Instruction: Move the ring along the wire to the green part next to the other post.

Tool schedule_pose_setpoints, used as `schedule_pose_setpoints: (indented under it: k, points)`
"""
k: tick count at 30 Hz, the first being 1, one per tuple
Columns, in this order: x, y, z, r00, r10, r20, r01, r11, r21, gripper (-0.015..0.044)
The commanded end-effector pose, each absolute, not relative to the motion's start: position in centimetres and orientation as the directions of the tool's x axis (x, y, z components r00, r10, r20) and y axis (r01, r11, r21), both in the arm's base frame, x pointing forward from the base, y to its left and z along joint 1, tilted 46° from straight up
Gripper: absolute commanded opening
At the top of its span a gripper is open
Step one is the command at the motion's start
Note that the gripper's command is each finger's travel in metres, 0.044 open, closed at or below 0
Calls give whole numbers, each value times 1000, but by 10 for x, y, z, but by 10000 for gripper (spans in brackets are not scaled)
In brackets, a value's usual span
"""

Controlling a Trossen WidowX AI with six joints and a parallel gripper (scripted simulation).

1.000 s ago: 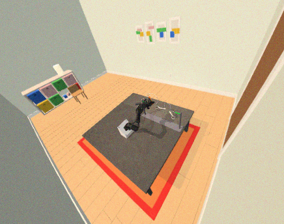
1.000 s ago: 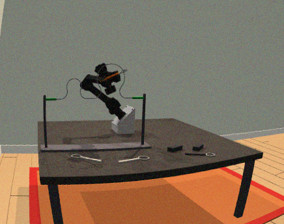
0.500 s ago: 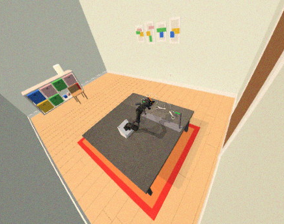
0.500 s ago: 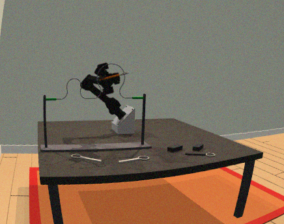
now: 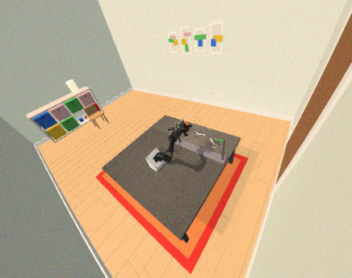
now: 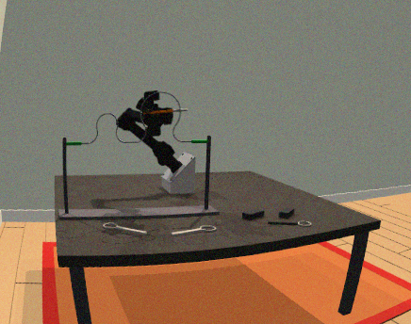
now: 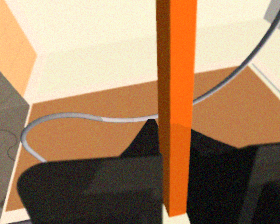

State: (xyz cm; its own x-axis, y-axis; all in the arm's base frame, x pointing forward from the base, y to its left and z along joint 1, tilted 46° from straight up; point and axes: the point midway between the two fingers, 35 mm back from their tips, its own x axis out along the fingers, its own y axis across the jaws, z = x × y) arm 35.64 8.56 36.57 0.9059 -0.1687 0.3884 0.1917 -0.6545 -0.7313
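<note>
The orange handle (image 5: 186,124) (image 6: 158,112) (image 7: 182,65) is held raised and nearly level in the exterior view. My gripper (image 7: 175,165) is shut on it, a dark finger on each side. The ring (image 6: 184,109) shows almost edge-on as a pale line at the handle's right end, crossing the right side of the wire's tall loop. The thin grey wire (image 6: 98,123) (image 7: 66,116) also passes behind the handle in the wrist view. Green parts (image 6: 74,143) (image 6: 200,141) adjoin the left post (image 6: 65,179) and right post (image 6: 207,174). Contact between ring and wire cannot be told.
The posts stand on a grey base strip (image 6: 136,213) on the dark table (image 6: 225,193). Two pale ring-ended tools (image 6: 136,231) (image 6: 185,231), a dark one (image 6: 279,222) and two black blocks (image 6: 253,215) (image 6: 287,213) lie on the table.
</note>
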Motion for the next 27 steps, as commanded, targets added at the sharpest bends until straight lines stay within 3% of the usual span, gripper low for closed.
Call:
schedule_pose_setpoints:
  k: [1,27]
  points:
    - [356,87,367,903,-143,404,200,-692,-693,-150]
    - [355,95,373,884,-1,468,226,-874,-430,-150]
